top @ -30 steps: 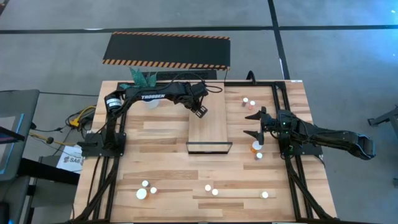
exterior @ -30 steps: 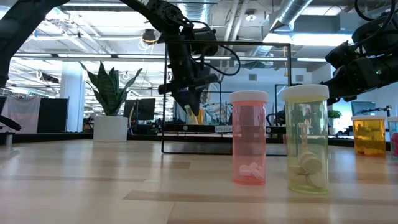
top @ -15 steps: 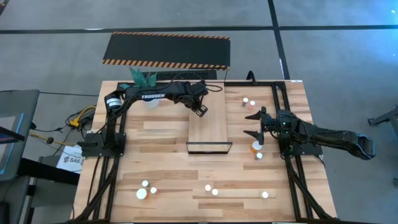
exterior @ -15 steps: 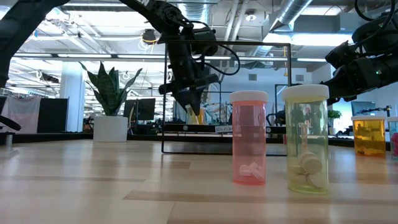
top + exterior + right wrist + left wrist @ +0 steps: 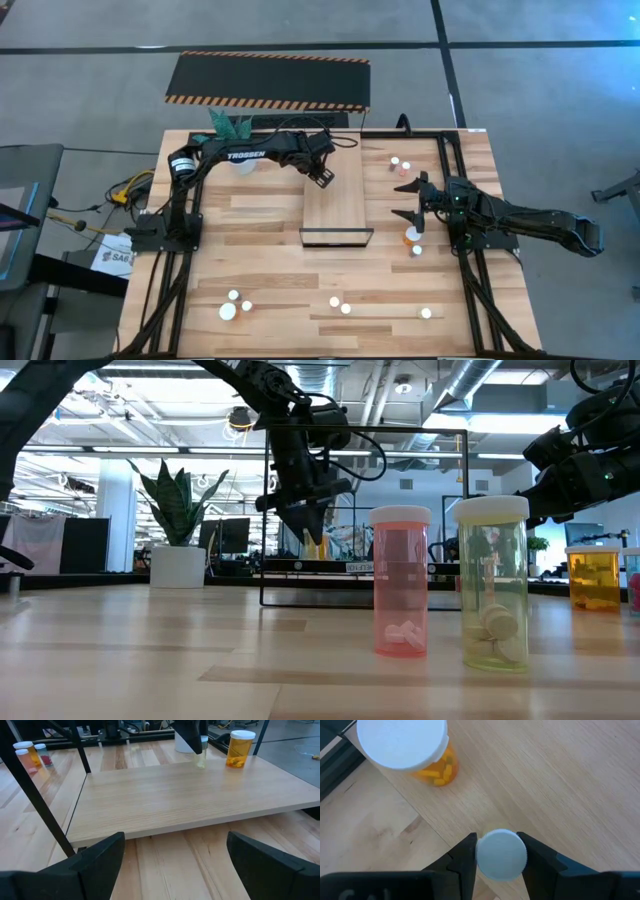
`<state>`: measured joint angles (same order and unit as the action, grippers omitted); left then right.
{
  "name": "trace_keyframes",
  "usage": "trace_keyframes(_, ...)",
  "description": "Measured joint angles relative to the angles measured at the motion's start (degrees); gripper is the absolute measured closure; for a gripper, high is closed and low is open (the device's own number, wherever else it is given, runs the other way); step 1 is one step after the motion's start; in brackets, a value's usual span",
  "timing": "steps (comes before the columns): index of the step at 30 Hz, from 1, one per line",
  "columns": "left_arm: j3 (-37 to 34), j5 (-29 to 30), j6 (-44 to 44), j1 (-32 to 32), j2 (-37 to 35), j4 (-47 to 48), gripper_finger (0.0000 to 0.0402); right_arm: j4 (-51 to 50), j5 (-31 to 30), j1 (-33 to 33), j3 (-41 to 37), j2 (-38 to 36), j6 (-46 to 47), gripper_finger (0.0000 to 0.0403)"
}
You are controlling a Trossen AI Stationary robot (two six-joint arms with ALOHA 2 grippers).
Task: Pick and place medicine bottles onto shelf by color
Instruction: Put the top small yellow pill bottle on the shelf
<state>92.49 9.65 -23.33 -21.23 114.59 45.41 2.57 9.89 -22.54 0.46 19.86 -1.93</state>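
Observation:
The shelf [image 5: 335, 205] is a pale board lying mid-table, its dark frame at the near end. My left gripper [image 5: 322, 180] hangs over the shelf's far end, its fingers part open around a small yellowish white-capped bottle [image 5: 501, 855]. That bottle stands on the board [image 5: 201, 761]. A larger orange bottle [image 5: 427, 755] stands on its base at the shelf's far corner. My right gripper [image 5: 412, 200] waits open at the shelf's right side, nothing between its fingers [image 5: 175, 855]. More bottles stand about the table. My left gripper has the small bottle's white cap [image 5: 485, 865] between its two fingers, one on each side of the round rim. The fingers come from above, slanting steeply down. The bottle stands upright with its base on the shelf's far end.
Pink [image 5: 401, 582] and yellowish [image 5: 492, 585] bottles stand near the front edge, with others along it [image 5: 232, 302]. Several more stand at the right [image 5: 398, 163], by my right arm [image 5: 413, 238]. A potted plant [image 5: 232, 128] sits at the far left. A black mat [image 5: 268, 80] lies beyond the table.

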Motion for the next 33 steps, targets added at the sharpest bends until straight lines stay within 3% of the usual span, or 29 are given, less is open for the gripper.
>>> trace_keyframes(33, 0.00, 0.63, -1.55, 0.02, -0.05, -0.66, 0.0278, 0.00, -0.02, 0.00, 0.01, 0.00, 0.00, 0.0029)
